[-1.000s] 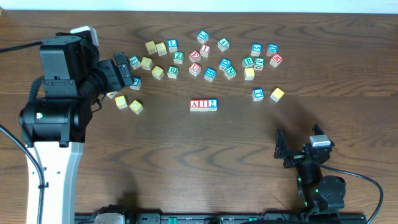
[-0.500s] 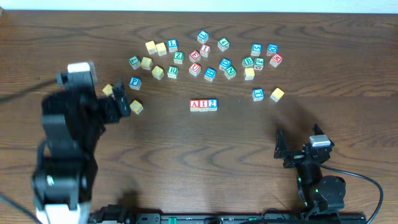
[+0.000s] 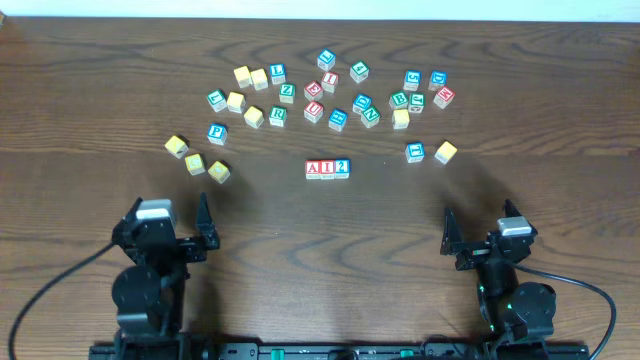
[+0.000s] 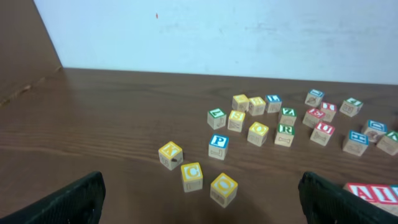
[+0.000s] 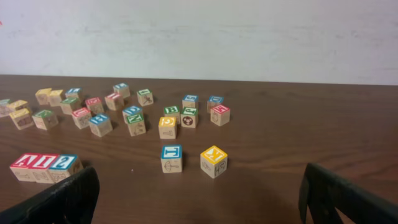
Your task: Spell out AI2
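Lower left of the overhead frame: the left arm (image 3: pixel 150 265) is still moving, jaws wide and empty. Centre: the A cube (image 3: pixel 313 169), I cube (image 3: pixel 327 169) and 2 cube (image 3: pixel 342 167) are set touching in a row on the tabletop (image 3: pixel 320 250), so the spelling is judged done. Lower right: the right arm (image 3: pixel 505 268) is parked, jaws wide and empty; both are best held well clear of the row.

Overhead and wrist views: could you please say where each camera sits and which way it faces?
Overhead: above the brown wooden table, looking straight down; black left fingers and right fingers at the near edge.
Left wrist: low over the table, facing the white wall; left fingers fill the bottom corners.
Right wrist: likewise, further right; right fingers at the corners.
Shared: all show the white-faced wooden A-I-2 cube row.
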`<control>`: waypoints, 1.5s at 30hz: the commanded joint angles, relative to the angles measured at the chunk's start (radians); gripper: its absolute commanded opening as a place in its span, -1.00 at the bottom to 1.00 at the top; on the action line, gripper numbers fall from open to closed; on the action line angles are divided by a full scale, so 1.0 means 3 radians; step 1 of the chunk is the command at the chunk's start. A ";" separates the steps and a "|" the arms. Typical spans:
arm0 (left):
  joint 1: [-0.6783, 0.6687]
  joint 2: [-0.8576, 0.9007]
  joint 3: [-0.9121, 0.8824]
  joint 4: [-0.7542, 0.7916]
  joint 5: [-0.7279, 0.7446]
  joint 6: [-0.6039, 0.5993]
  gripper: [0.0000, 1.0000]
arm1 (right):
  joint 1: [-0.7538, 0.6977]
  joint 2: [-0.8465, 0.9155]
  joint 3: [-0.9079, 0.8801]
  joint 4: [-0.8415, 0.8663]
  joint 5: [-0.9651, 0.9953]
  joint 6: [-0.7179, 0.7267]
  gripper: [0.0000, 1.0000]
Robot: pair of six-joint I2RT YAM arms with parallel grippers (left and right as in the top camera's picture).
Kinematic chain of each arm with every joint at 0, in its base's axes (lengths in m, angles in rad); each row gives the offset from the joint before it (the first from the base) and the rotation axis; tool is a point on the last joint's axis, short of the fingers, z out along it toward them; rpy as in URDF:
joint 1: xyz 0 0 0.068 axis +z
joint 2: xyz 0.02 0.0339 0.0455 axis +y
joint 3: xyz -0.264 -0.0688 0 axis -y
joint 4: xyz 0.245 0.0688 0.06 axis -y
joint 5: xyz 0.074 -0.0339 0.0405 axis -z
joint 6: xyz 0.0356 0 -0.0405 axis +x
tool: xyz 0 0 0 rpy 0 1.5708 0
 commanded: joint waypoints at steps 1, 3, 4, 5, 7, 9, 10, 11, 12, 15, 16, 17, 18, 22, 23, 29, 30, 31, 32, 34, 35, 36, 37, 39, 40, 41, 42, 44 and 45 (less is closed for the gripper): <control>0.0017 -0.0320 -0.0299 0.0134 -0.0028 0.0060 0.96 | 0.0011 -0.0022 -0.0005 -0.0008 -0.0019 -0.0050 0.98; 0.0017 -0.0430 -0.0427 0.0206 -0.0029 0.0061 0.95 | 0.0011 -0.0022 -0.0005 -0.0008 -0.0020 -0.0050 0.99; 0.0017 -0.0478 -0.0481 0.0229 -0.0028 0.0060 0.95 | 0.0011 -0.0022 -0.0005 -0.0008 -0.0020 -0.0050 0.98; 0.0017 -0.0520 -0.0526 0.0248 -0.0028 0.0060 0.95 | 0.0011 -0.0022 -0.0005 -0.0008 -0.0019 -0.0050 0.99; 0.0017 -0.0595 -0.0615 0.0285 -0.0028 0.0061 0.95 | 0.0011 -0.0022 -0.0005 -0.0008 -0.0020 -0.0050 0.99; 0.0017 -0.0655 -0.0685 0.0329 -0.0029 0.0061 0.95 | 0.0011 -0.0022 -0.0005 -0.0009 -0.0019 -0.0050 0.98; 0.0017 -0.0675 -0.0721 0.0359 -0.0029 0.0061 0.95 | 0.0011 -0.0022 -0.0005 -0.0008 -0.0019 -0.0050 0.99; 0.0017 -0.0674 -0.0755 0.0398 -0.0031 0.0062 0.95 | 0.0011 -0.0022 -0.0005 -0.0008 -0.0019 -0.0050 0.99; 0.0017 -0.0674 -0.0792 0.0432 -0.0029 0.0061 0.95 | 0.0011 -0.0022 -0.0005 -0.0008 -0.0019 -0.0050 0.99; 0.0017 -0.0674 -0.0894 0.0559 -0.0028 0.0061 0.95 | 0.0011 -0.0022 -0.0005 -0.0008 -0.0019 -0.0050 0.98; 0.0017 -0.0674 -0.0891 0.0530 -0.0031 0.0061 0.95 | 0.0011 -0.0022 -0.0005 -0.0008 -0.0020 -0.0050 0.98; 0.0017 -0.0674 -0.0891 0.0526 -0.0031 0.0062 0.95 | 0.0011 -0.0022 -0.0005 -0.0008 -0.0020 -0.0050 0.99; 0.0017 -0.0674 -0.0891 0.0521 -0.0032 0.0064 0.96 | 0.0011 -0.0022 -0.0005 -0.0008 -0.0019 -0.0050 0.98; 0.0017 -0.0674 -0.0891 0.0334 -0.0031 0.0071 0.95 | 0.0011 -0.0022 -0.0005 -0.0008 -0.0019 -0.0050 0.99; 0.0017 -0.0673 -0.0891 0.0327 -0.0029 0.0057 0.96 | 0.0011 -0.0022 -0.0005 -0.0008 -0.0019 -0.0050 0.99; 0.0017 -0.0673 -0.0890 0.0331 -0.0029 0.0046 0.95 | 0.0011 -0.0022 -0.0005 -0.0008 -0.0019 -0.0050 0.99; 0.0017 -0.0668 -0.0890 0.0331 -0.0029 0.0046 0.95 | 0.0011 -0.0022 -0.0005 -0.0008 -0.0019 -0.0050 0.99; 0.0017 -0.0664 -0.0890 0.0331 -0.0029 0.0046 0.95 | 0.0011 -0.0022 -0.0005 -0.0008 -0.0019 -0.0050 0.99; 0.0017 -0.0662 -0.0890 0.0332 -0.0029 0.0046 0.95 | 0.0011 -0.0022 -0.0005 -0.0008 -0.0020 -0.0048 0.98; 0.0017 -0.0661 -0.0890 0.0332 -0.0029 0.0046 0.95 | 0.0011 -0.0022 -0.0005 -0.0008 -0.0020 -0.0050 0.98; 0.0017 -0.0661 -0.0890 0.0332 -0.0029 0.0046 0.95 | 0.0011 -0.0022 -0.0005 -0.0008 -0.0019 -0.0050 0.99; 0.0017 -0.0661 -0.0890 0.0331 -0.0028 0.0046 0.95 | 0.0011 -0.0022 -0.0005 -0.0008 -0.0020 -0.0050 0.99; 0.0017 -0.0661 -0.0890 0.0332 -0.0029 0.0046 0.95 | 0.0011 -0.0022 -0.0005 -0.0008 -0.0019 -0.0050 0.98; 0.0017 -0.0661 -0.0890 0.0332 -0.0029 0.0046 0.96 | 0.0011 -0.0022 -0.0005 -0.0008 -0.0019 -0.0050 0.99; 0.0017 -0.0661 -0.0890 0.0332 -0.0029 0.0046 0.95 | 0.0011 -0.0022 -0.0005 -0.0008 -0.0019 -0.0050 0.99; 0.0017 -0.0661 -0.0890 0.0332 -0.0029 0.0046 0.95 | 0.0011 -0.0020 -0.0005 -0.0008 -0.0019 -0.0050 0.99; 0.0017 -0.0661 -0.0890 0.0332 -0.0029 0.0046 0.95 | 0.0011 -0.0020 -0.0005 -0.0008 -0.0019 -0.0050 0.99; 0.0017 -0.0661 -0.0890 0.0332 -0.0029 0.0046 0.95 | 0.0011 -0.0020 -0.0005 -0.0008 -0.0019 -0.0050 0.99; 0.0017 -0.0661 -0.0890 0.0332 -0.0029 0.0046 0.95 | 0.0011 -0.0020 -0.0005 -0.0009 -0.0019 -0.0050 0.99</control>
